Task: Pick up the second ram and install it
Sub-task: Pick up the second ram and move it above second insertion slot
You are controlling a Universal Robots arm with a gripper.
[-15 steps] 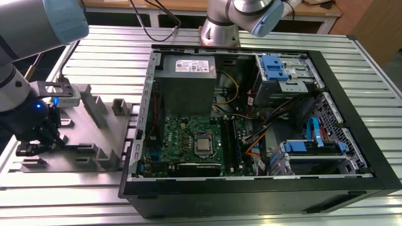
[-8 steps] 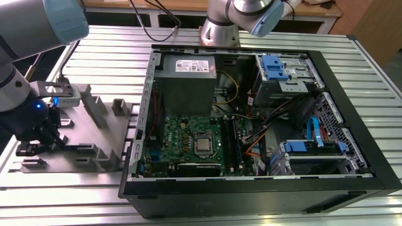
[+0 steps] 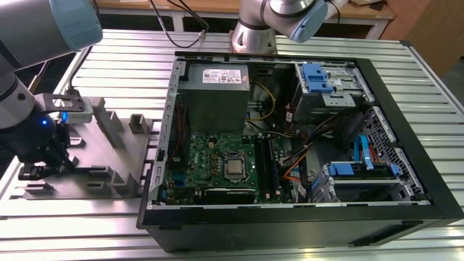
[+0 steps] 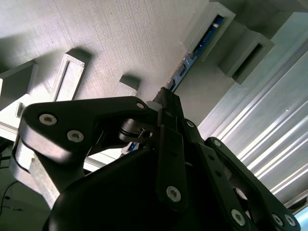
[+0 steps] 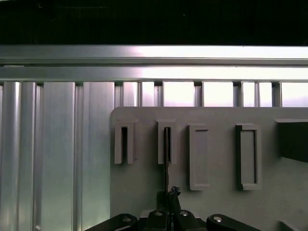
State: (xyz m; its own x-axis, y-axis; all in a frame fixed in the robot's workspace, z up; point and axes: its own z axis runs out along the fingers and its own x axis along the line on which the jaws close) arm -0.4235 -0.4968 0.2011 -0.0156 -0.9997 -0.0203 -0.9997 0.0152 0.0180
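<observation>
One slatted aluminium table (image 3: 116, 49) carries everything you are working with. Your open computer case (image 3: 427, 163) lies on its side, presumably so that the motherboard (image 3: 210, 157) and its long slots face upward for insertion from above. At the exterior view's left, just beside the case, the grey fixture tray (image 3: 101, 152) has raised slotted brackets. These look meant to stand parts on edge, leaving their flat faces free to grasp. Your gripper (image 5: 167, 195) is low over that tray, its fingers pressed together on the near end of the second ram (image 5: 166, 159). In the first wrist view the stick's far end sits inside its bracket, edge-up, so you can judge it not yet lifted clear.
</observation>
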